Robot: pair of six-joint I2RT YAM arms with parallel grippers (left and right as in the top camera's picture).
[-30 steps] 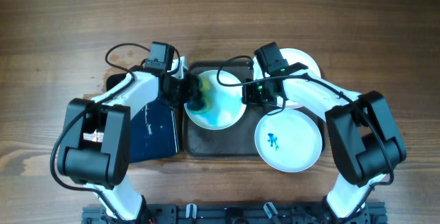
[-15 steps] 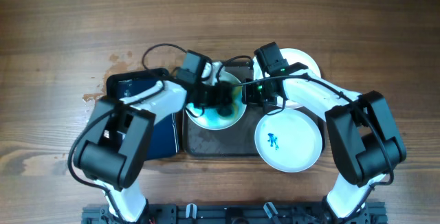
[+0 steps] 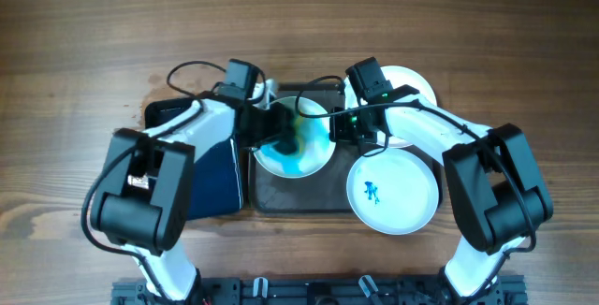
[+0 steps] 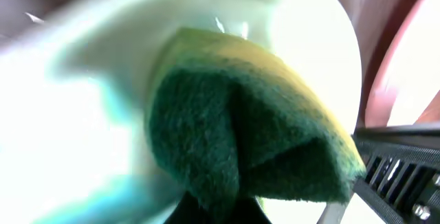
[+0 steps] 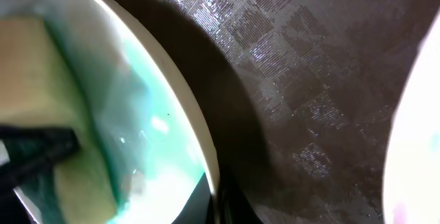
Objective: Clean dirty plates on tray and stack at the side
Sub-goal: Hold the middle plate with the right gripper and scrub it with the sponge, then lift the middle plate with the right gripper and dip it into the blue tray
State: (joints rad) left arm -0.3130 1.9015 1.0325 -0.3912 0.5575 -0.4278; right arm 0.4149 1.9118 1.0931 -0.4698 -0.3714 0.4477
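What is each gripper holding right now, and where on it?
Left gripper pinches the sponge by one end; right gripper clamps the smeared plate at its right rim.

A brown wooden tabletop with long horizontal grain [image 3: 299, 24] fills the whole overhead view from edge to edge. Its boards run in alternating bands, warmer reddish-brown across the far side and paler, greyer streaks toward the near left corner, with darker wavy figure lines scattered through them. A few small dark blotches that look damp [image 3: 126, 132] mark the wood on the left side. Along the near edge lies a black slotted metal rail [image 3: 309, 291]. The light is even and comes from above, casting only short, soft shadows on the wood, and the surface has a dull, matte sheen.
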